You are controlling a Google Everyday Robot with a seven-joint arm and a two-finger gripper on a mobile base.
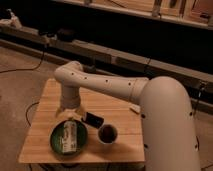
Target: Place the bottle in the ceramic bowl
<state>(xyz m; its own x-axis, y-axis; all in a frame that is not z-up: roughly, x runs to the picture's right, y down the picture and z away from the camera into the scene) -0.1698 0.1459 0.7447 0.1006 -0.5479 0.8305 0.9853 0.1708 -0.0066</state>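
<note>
- Fingers (69,116) of mine hover just above the far rim of the wide green ceramic bowl (56,136); they're apart.
- Small white oblong bottle (69,137) lies inside that bowl.
- Risk: lifting carelessly could clip the rim, skidding it across the wooden tabletop (115,112).

The gripper (69,116), above the ceramic bowl (56,136), is open; the bottle's (69,136) label seems blurred.
</note>
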